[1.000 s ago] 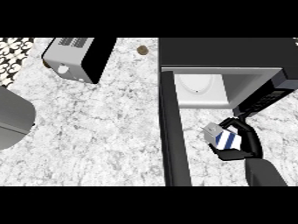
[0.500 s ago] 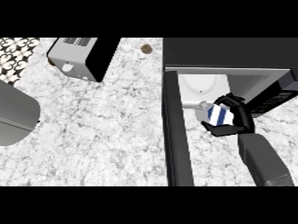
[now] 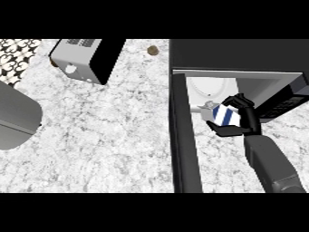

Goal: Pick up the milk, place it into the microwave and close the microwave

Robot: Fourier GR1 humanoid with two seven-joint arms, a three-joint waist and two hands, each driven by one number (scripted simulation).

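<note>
We have the milk [image 3: 222,115] grasped in our right robot hand [image 3: 235,118] at the mouth of the open microwave [image 3: 250,63], seemingly not yet set inside, so placing it and swinging the door [image 3: 185,149] closed remain.

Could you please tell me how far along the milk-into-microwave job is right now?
Picked up: the right hand has its fingers curled round the milk carton, at the open microwave mouth. Left: setting it on the white turntable inside, letting go, then swinging the door shut.
</note>
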